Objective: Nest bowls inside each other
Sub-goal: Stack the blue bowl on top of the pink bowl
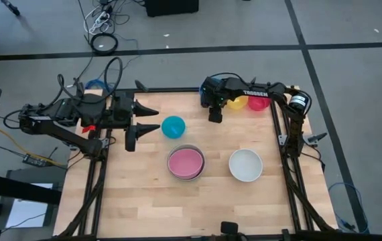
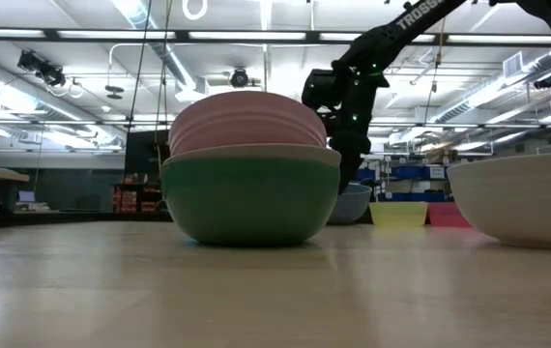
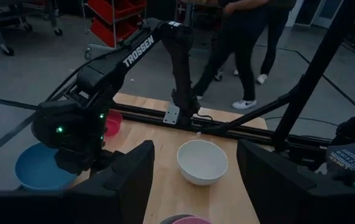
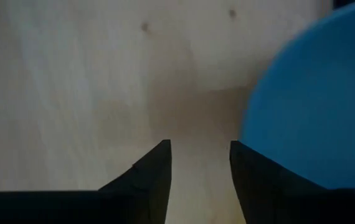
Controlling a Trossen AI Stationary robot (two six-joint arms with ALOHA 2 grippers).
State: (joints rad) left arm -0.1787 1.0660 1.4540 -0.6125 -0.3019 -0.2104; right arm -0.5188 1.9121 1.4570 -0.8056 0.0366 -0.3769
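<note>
Your right gripper [image 1: 215, 115] is hovering near the yellow bowl [image 1: 236, 102], fingers parted and holding nothing; your left gripper [image 1: 145, 119] is waiting beside the cyan bowl [image 1: 173, 126], fingers spread.

My own right arm hides part of the yellow bowl [image 1: 236, 102] and red bowl [image 1: 259, 104]. The blue bowl [image 4: 314, 99] runs off my wrist picture's edge.
</note>
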